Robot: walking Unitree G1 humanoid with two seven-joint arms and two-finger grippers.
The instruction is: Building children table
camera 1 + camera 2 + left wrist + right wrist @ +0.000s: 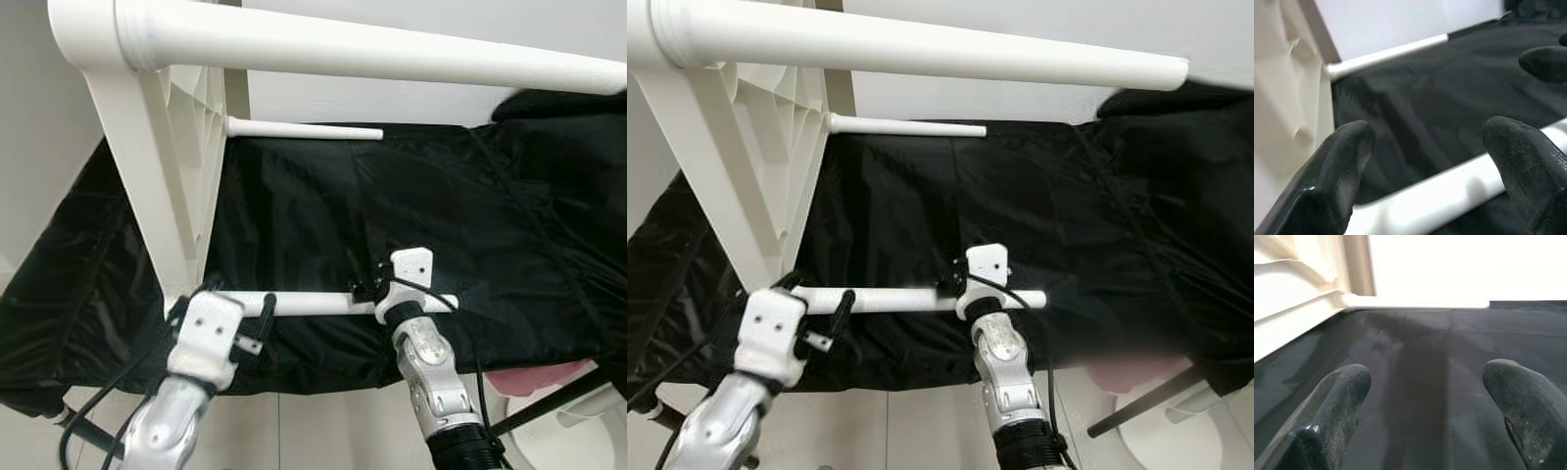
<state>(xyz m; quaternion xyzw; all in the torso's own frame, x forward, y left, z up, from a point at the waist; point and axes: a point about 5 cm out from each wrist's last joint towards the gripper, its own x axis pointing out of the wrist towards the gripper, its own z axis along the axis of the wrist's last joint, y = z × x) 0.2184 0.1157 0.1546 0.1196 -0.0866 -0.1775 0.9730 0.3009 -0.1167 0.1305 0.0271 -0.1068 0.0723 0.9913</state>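
While the white plastic children's table [147, 147] lies tipped on its side over a black sheet [411, 206], we see its ribbed underside and three round white legs jutting out sideways. Our left gripper [1425, 171] has its jaws spread around the lowest leg [313, 303] near the tabletop, apparently not clamping it. Our right gripper [377, 286] sits at that leg's free end, jaws parted in the wrist view with dark fabric between them.

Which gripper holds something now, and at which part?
The left gripper straddles the lowest table leg near its base, fingers apart; a firm hold cannot be told. The right gripper is open, holding nothing.
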